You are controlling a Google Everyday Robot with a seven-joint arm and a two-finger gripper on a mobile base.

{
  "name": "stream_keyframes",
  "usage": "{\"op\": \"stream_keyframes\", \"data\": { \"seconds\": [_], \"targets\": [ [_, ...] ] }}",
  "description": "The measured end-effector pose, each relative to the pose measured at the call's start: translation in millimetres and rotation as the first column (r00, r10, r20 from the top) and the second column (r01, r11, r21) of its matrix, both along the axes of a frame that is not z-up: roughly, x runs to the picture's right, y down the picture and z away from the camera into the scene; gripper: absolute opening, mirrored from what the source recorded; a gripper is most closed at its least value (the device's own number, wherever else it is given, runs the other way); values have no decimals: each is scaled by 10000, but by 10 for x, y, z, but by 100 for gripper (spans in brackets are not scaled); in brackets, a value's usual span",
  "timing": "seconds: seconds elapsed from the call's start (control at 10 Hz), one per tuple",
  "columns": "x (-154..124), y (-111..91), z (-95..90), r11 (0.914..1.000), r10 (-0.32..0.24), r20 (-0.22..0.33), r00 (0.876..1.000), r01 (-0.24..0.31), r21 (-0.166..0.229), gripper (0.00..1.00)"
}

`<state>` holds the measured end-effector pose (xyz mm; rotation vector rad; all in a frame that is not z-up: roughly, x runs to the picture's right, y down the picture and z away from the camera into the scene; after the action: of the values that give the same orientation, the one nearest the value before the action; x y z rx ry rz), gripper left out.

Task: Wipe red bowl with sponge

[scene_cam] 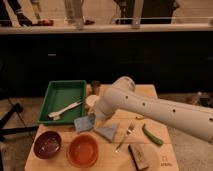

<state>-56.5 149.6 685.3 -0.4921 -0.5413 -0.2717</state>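
The red bowl (82, 150) sits at the front of the wooden table, right of a smaller maroon bowl (48, 144). The light blue sponge (83, 123) hangs just above and behind the red bowl's far rim. My gripper (91, 118) is at the end of the white arm, which reaches in from the right. It is shut on the sponge and holds it a little off the table. The arm hides most of the fingers.
A green tray (59, 91) with a pale utensil (65, 110) stands at the back left. A grey-blue folded cloth (108, 132), a fork (125, 136), a green pepper (151, 135) and a brown block (138, 156) lie to the right of the bowls. A dark counter runs behind.
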Motion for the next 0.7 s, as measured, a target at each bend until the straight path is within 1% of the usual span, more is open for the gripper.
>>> {"op": "stream_keyframes", "data": {
  "seconds": [0.1,0.2,0.4,0.5,0.7],
  "targets": [
    [-27,93,-20,9998,-179,-53,9998,179,-12,0],
    [-18,216,-25,9997,-246,-174,9995,246,-50,0],
    [-8,428,64,9992,-357,-434,9984,350,-169,0],
    [-15,571,110,9987,-433,-568,9974,418,-281,0],
    [-8,726,156,9979,-505,-719,9961,473,-446,0]
  ]
}}
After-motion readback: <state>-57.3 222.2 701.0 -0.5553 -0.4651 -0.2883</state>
